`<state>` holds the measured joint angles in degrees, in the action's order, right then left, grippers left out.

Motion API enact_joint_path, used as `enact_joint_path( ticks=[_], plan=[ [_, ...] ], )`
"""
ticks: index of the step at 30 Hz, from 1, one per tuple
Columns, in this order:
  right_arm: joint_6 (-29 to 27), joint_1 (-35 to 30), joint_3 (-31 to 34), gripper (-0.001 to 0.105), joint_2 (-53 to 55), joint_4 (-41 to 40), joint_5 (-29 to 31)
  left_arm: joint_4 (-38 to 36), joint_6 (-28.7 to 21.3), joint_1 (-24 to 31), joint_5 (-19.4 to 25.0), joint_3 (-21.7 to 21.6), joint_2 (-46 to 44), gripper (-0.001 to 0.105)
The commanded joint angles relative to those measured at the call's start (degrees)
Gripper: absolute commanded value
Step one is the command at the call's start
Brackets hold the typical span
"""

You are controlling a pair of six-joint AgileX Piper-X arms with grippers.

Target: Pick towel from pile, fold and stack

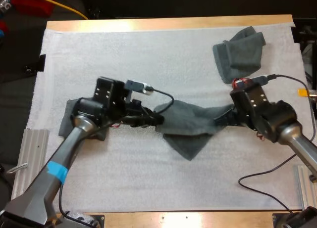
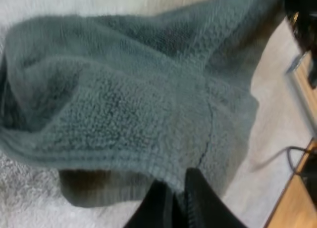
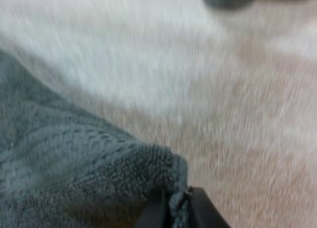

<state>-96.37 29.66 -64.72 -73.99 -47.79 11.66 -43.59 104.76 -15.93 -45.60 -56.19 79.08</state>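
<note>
Dark grey-green terry towel (image 1: 190, 129), held between left gripper (image 1: 158, 119) and right gripper (image 1: 224, 118), each clamped on its nearest edge.

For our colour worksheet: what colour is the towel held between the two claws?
Dark grey-green towel; clearest in left wrist view.

- Grey-green towel (image 2: 124, 104): one, bunched in thick folds, its hemmed edge turned toward the camera.
- Left gripper (image 2: 177, 191): two black fingers, pressed on the towel's hem from both sides.
- White mat (image 2: 29, 188): lies under the towel.
- Wooden table (image 2: 293, 210): bare strip beside the mat's edge.
</note>
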Motion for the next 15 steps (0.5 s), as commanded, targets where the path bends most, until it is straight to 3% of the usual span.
enact_joint_path(
  ticks=[1,4,15],
  plan=[
    [0.2,-0.2,-0.1,0.002,1.8,0.9,-0.4,-1.3,-0.1,0.2,-1.6,-1.3,-1.1,0.000],
    [0.2,-0.2,-1.2,0.002,4.4,1.8,-0.4,-2.8,0.1,0.1,-3.6,-3.3,-2.3,0.000],
    [-0.3,-0.2,-11.4,0.002,6.4,0.9,-2.6,-2.8,3.6,-0.1,-3.6,-9.5,-6.0,0.000]
  ],
)
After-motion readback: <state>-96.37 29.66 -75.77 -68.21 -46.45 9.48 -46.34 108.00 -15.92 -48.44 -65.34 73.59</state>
